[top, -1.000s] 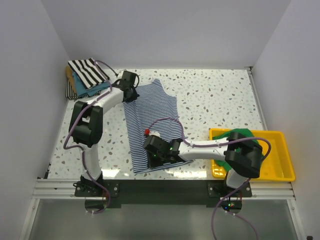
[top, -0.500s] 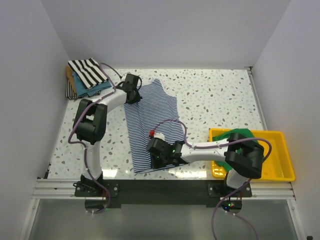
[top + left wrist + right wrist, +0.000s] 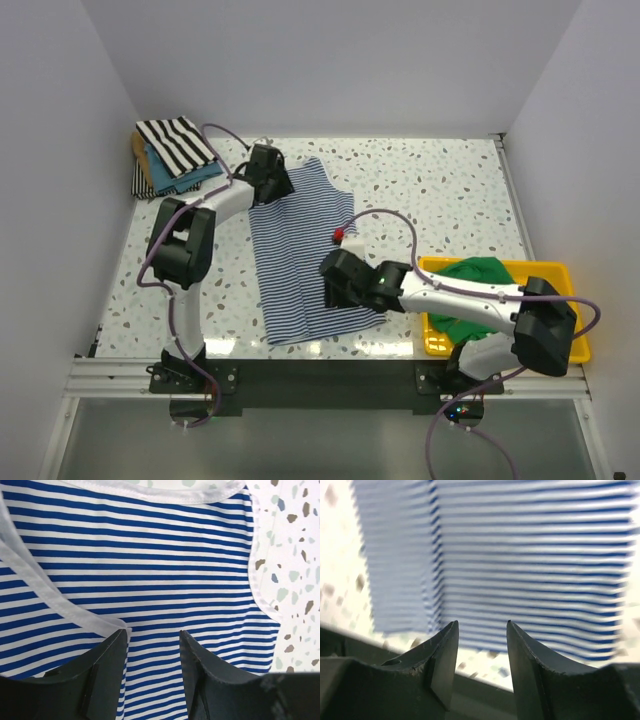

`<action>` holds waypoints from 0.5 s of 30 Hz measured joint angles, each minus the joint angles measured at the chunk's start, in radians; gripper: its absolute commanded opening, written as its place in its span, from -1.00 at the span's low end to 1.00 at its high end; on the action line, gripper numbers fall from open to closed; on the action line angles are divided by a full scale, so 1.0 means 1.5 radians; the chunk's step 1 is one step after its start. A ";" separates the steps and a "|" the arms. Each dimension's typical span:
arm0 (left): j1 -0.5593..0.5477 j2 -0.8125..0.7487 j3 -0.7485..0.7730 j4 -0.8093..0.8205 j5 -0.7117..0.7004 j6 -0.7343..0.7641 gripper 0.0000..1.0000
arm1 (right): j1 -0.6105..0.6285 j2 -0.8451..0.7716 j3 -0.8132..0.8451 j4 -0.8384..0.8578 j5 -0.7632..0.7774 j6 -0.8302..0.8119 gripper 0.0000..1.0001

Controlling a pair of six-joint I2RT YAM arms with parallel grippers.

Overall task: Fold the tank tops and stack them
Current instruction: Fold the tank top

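- Top view: the striped top [image 3: 300, 255] lay flat on the table [image 3: 440, 190]. It was long and narrow, with its shoulder end far and its hem near the front edge.
- The left claw [image 3: 278, 185] was over the shoulder end and the right claw [image 3: 332, 285] over the near right part. From this view I could not tell how wide either one stood.
- The stack [image 3: 172, 148] of folded tops sat in the far left corner. The green top [image 3: 482, 272] lay crumpled in the tray [image 3: 553, 266] at the right.
- I judged the step in hand to be the folding of the striped top. The left side seemed to be folded in lengthwise, and the right side was not yet done.
- The next move would call for a new grip on both ends of the unfolded right side. Then it needs an even carry leftward over the folded part, so that the cloth does not skew.
- Left wrist view: the left claw [image 3: 152, 642] stood wide, with nothing between its fingers [image 3: 107, 655]. The striped top [image 3: 150, 565] was just below them. The cloth was smooth, with white trim [image 3: 45, 592] along the armhole and neckline.
- Right wrist view: the right claw [image 3: 481, 630] was wide too and empty, above the hem of the striped top [image 3: 530, 555]. A doubled layer showed at the left side, with a soft ridge. The picture was blurred, so I leave out finer detail.
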 measured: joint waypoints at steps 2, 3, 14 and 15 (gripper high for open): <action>-0.005 0.000 0.005 0.004 0.012 0.000 0.03 | -0.063 -0.012 0.000 -0.014 0.014 -0.013 -0.08; -0.008 0.000 0.011 0.004 0.020 0.000 0.03 | -0.095 -0.017 -0.001 -0.020 0.019 -0.021 -0.08; -0.128 0.007 0.056 0.026 0.041 -0.008 -0.10 | -0.388 0.020 0.023 -0.008 -0.028 -0.126 -0.18; -0.140 -0.001 0.034 0.025 0.039 -0.010 -0.14 | -0.407 0.046 0.041 0.002 -0.040 -0.134 -0.20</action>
